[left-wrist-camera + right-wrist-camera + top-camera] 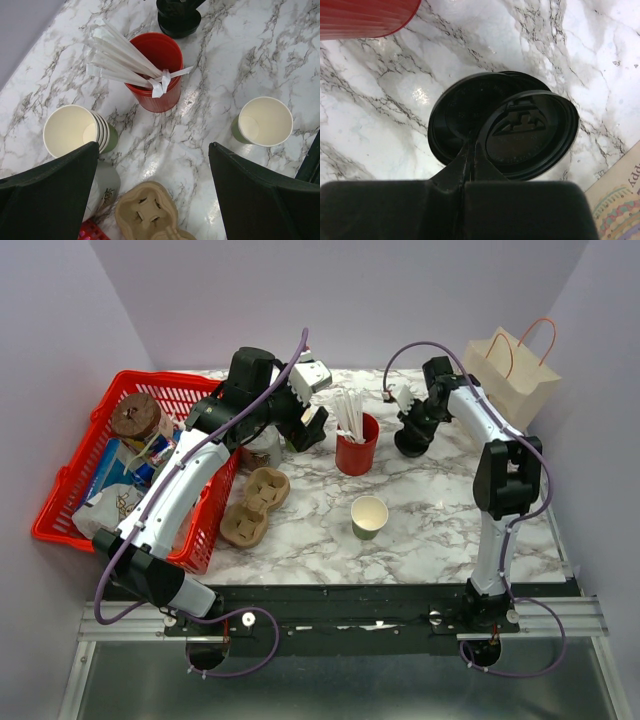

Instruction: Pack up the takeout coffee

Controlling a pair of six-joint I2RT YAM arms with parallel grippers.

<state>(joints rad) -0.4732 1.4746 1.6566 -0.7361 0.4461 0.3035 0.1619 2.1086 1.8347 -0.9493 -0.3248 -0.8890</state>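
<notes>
My right claw (pixel 470 152) is pinched tight on the rim of a round black plastic lid (pixel 530 132), which sits tilted over another black lid (pixel 452 120) lying flat on the white marble table (pixel 380 115). My left claw (pixel 154 150) hangs wide open, holding nothing. The small olive-green paper cup (pixel 265 121) stands upright and lidless, well apart from the lids and nearer my bases than the red plastic cup of white straws (pixel 157 92).

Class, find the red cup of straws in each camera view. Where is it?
Top view: red cup mid-table.
Left wrist: red cup upper centre.
Right wrist: only its side, top left corner.
Shared landmark: the black lids beside it, seen in all three views.
</notes>
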